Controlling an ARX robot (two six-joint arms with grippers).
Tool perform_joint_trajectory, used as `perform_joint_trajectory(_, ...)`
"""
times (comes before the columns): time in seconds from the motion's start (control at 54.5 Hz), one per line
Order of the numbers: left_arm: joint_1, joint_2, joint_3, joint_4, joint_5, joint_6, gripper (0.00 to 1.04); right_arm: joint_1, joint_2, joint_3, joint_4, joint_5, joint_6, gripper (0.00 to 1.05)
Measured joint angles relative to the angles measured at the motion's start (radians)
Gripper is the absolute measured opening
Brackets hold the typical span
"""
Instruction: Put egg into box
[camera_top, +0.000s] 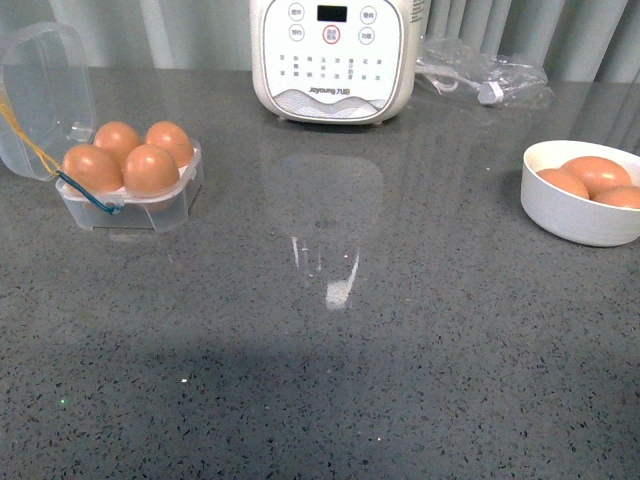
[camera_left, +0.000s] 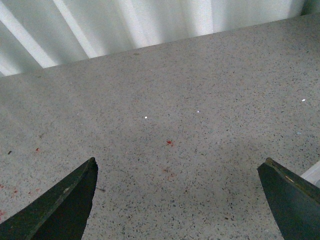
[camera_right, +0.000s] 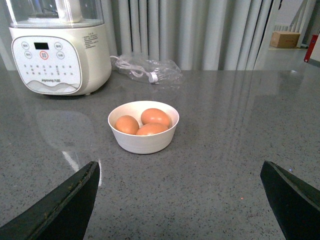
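Observation:
The clear plastic box (camera_top: 150, 208) stands at the far left of the grey counter in the front view, its hinged lid (camera_top: 40, 90) raised. Several brown eggs (camera_top: 150, 168) fill its cells. Three more brown eggs (camera_right: 156, 116) lie in a round white bowl (camera_right: 142, 142), which the front view shows at the right edge, bowl (camera_top: 575, 215). My right gripper (camera_right: 180, 165) is open and empty, facing that bowl from a short way off. My left gripper (camera_left: 180, 162) is open over bare counter, holding nothing. Neither arm shows in the front view.
A white Joyoung appliance (camera_top: 335, 60) stands at the back centre, also in the right wrist view as the appliance (camera_right: 60, 50). A clear plastic bag with a cable (camera_top: 485, 75) lies beside it. Grey curtains hang behind the counter.

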Motion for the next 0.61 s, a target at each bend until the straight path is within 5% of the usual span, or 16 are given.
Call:
perform_joint_trajectory(0.312, -0.073, -0.006, -0.047, 0.005, -0.017, 0.017, 0.98, 0.000, 0.000, 0.000, 0.000, 0.000, 0.000, 0.97)
perform_joint_trajectory(0.605, -0.290, -0.104, -0.124, -0.089, -0.018, -0.039, 0.98, 0.000, 0.000, 0.000, 0.000, 0.000, 0.000, 0.97)
